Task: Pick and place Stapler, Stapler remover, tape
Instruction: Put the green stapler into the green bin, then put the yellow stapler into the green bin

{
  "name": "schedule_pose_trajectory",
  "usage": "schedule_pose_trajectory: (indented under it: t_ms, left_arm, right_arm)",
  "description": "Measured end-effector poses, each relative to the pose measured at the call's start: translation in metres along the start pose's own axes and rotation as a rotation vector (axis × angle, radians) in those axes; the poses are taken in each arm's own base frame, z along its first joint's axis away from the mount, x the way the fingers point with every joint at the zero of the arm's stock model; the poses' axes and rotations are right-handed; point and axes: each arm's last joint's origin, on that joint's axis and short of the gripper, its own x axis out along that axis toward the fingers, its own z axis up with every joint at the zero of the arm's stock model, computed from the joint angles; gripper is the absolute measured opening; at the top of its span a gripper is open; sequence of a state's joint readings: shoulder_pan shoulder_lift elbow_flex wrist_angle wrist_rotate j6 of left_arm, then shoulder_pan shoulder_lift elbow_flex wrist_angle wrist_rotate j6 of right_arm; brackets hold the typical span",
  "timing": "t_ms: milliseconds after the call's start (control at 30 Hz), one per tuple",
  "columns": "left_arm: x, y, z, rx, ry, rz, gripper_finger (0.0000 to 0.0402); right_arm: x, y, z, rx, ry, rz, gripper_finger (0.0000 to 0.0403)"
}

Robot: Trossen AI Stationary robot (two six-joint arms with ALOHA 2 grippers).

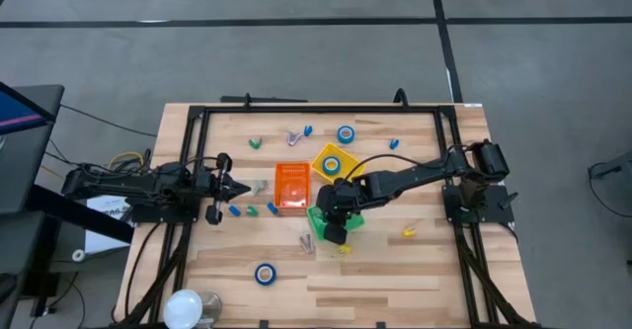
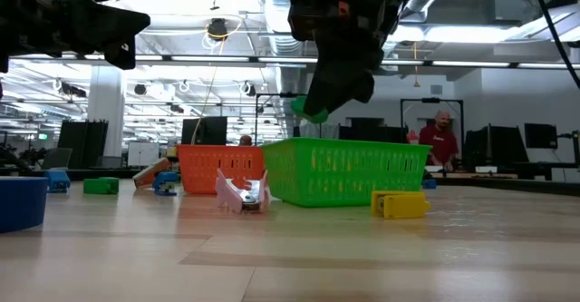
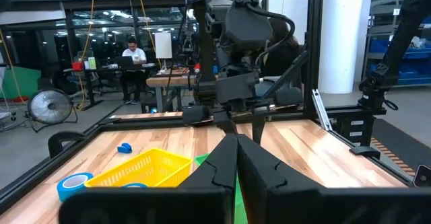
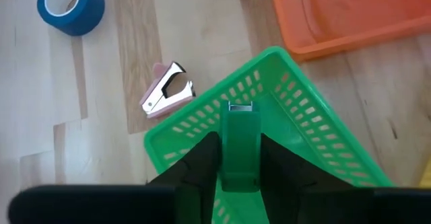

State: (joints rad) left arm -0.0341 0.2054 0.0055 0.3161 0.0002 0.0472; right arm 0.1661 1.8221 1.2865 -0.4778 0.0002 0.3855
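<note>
My right gripper (image 4: 239,143) hangs over the green bin (image 4: 306,120), shut on a green stapler (image 4: 240,126). In the low view the stapler (image 2: 308,110) shows under the gripper (image 2: 337,84), above the bin's rim (image 2: 349,143). A pink staple remover (image 4: 167,93) lies on the table just outside the bin's corner. A roll of blue tape (image 4: 69,5) lies flat farther off. At the table's left, my left gripper (image 1: 235,186) waits shut, holding nothing. My right gripper pinches the green stapler by its two long sides (image 4: 229,160) between the two fingers. The fingers (image 4: 202,163) slant down from the table's right and lie along the stapler. Its metal front end (image 4: 240,107) points away from the gripper. It hangs clear above the bin.
An orange bin (image 1: 292,186) and a yellow bin (image 1: 334,161) with a tape roll stand beside the green bin (image 1: 316,216). Small staplers, removers and tape rolls (image 1: 265,273) lie scattered; a yellow stapler (image 1: 408,232) lies right of the bin. A black frame (image 1: 197,112) rims the table.
</note>
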Motion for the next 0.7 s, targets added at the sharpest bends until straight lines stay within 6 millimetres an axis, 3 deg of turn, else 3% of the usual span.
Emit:
schedule_pose_trajectory:
  t_ms: [467,700]
  left_arm:
    - [0.000,0.000,0.000,0.000,0.000,0.000,0.0004]
    - [0.000,0.000,0.000,0.000,0.000,0.000,0.0004]
  right_arm:
    - [-0.001,-0.003,0.000,0.016,0.024,0.013,0.0187]
    - [-0.025,0.003,0.001,0.002,-0.010,0.037,0.0225]
